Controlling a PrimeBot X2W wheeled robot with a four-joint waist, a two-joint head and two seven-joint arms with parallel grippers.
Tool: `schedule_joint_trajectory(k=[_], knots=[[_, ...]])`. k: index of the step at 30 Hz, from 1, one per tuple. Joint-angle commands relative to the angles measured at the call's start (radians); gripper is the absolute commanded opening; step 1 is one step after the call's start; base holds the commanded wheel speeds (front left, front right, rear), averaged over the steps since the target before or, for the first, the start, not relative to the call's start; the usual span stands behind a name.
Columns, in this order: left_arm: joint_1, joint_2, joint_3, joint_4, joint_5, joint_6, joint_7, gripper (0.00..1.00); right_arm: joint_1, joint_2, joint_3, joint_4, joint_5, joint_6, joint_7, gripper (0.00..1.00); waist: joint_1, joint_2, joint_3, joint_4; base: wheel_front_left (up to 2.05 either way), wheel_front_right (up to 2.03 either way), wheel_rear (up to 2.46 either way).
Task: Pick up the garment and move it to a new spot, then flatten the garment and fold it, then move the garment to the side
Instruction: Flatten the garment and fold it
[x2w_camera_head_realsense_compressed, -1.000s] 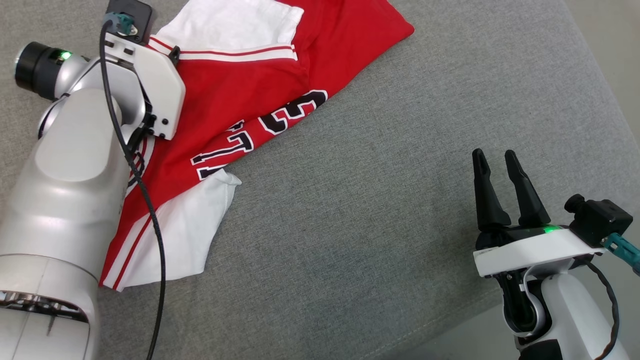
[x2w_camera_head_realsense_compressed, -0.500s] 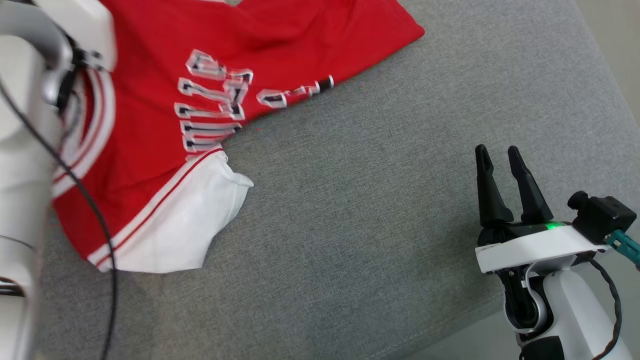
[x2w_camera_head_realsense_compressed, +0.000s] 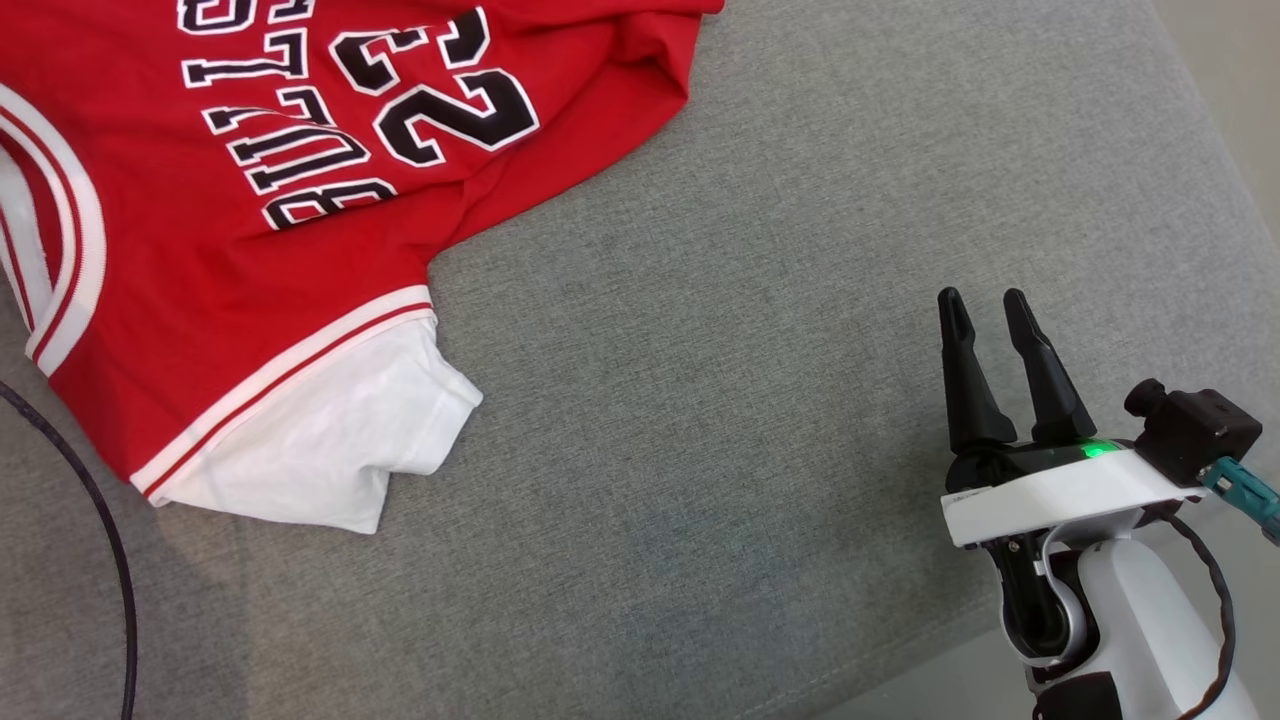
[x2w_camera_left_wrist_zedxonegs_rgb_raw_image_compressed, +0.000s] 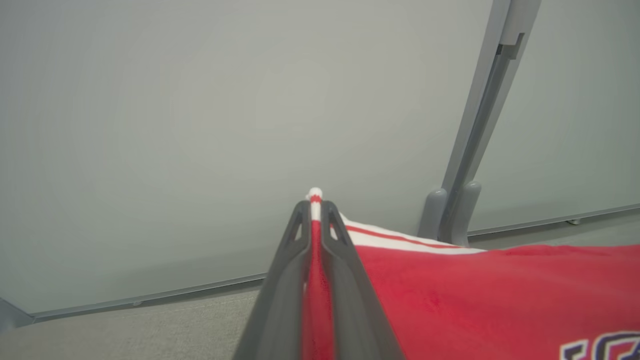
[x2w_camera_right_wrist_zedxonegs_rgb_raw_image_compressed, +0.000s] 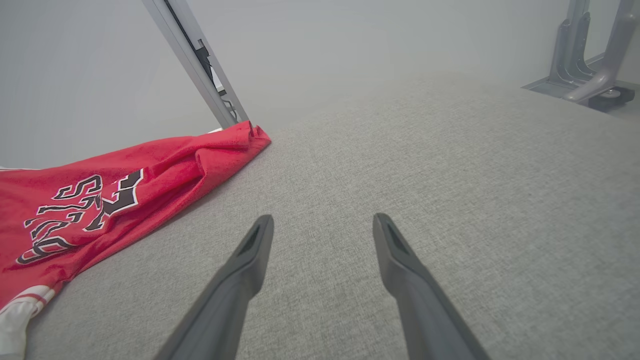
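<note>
Head view, jersey (x2w_camera_head_realsense_compressed: 200, 290) top-left, open cushion (x2w_camera_head_realsense_compressed: 720, 430) rightward

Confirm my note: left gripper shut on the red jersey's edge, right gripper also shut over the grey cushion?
The right gripper is open, jaws apart, as the right wrist view shows. The left gripper is shut on the red jersey, and the grey cushion lies below.

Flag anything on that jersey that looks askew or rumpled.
The red jersey lies crooked and creased on the grey fabric surface, with its white sleeve bunched at the lower edge. The left gripper is shut on its striped trim.
</note>
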Motion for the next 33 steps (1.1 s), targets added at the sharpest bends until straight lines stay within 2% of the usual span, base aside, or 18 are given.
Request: schedule_joint_trajectory(k=[1, 2, 3, 10, 17, 18, 20, 21, 25, 33], knots=[[0.012, -0.001, -0.002, 0.013, -0.003, -0.003, 0.001, 0.03, -0.007, -0.004, 0.001, -0.002, -0.006, 0.000, -0.003, 1.00, 0.0000, 0.0000, -0.001, 0.005, 0.00, 0.00, 0.00], [0.017, -0.005, -0.006, 0.024, -0.003, -0.006, 0.007, 0.67, -0.007, -0.004, -0.001, -0.001, -0.009, 0.000, -0.003, 1.00, 0.0000, 0.0000, -0.002, 0.009, 0.00, 0.00, 0.00], [0.022, -0.012, -0.012, 0.031, -0.001, -0.009, 0.006, 1.00, -0.007, -0.004, 0.000, 0.000, -0.011, 0.000, -0.003, 1.00, 0.0000, 0.0000, -0.004, 0.013, 0.00, 0.00, 0.00], [0.047, -0.059, -0.030, 0.046, -0.007, -0.033, -0.036, 1.00, -0.010, -0.005, -0.011, 0.011, -0.034, 0.000, -0.003, 1.00, 0.0000, 0.0000, -0.043, 0.063, 0.00, 0.00, 0.00], [0.125, -0.105, -0.027, -0.037, -0.026, -0.076, -0.075, 1.00, 0.001, -0.005, -0.041, 0.019, -0.076, 0.000, -0.003, 1.00, 0.0000, 0.0000, -0.127, 0.140, 0.00, 0.00, 0.00], [0.145, -0.114, -0.029, -0.064, -0.024, -0.081, -0.077, 1.00, 0.007, -0.005, -0.048, 0.021, -0.087, 0.000, -0.003, 1.00, 0.0000, 0.0000, -0.143, 0.155, 0.00, 0.00, 0.00], [0.195, -0.114, -0.029, -0.163, 0.002, -0.060, -0.078, 1.00, 0.015, -0.004, -0.048, 0.017, -0.101, 0.000, -0.003, 1.00, 0.0000, 0.0000, -0.170, 0.182, 0.00, 0.00, 0.00], [0.195, -0.114, -0.029, -0.163, 0.002, -0.060, -0.078, 1.00, 0.015, -0.004, -0.048, 0.017, -0.101, 0.000, -0.003, 1.00, 0.0000, 0.0000, -0.170, 0.182, 0.00, 0.00, 0.00], [0.368, -0.146, -0.010, -0.354, 0.010, -0.036, -0.077, 1.00, 0.032, -0.007, -0.068, 0.029, -0.147, 0.000, -0.003, 1.00, 0.0000, 0.0000, -0.233, 0.237, 0.00, 0.00, 0.00], [0.716, -0.203, 0.014, -0.680, 0.029, -0.021, -0.078, 1.00, 0.074, -0.008, -0.147, 0.051, -0.209, 0.000, -0.003, 1.00, 0.0000, 0.0000, -0.332, 0.338, 0.00, 0.00, 0.00]])
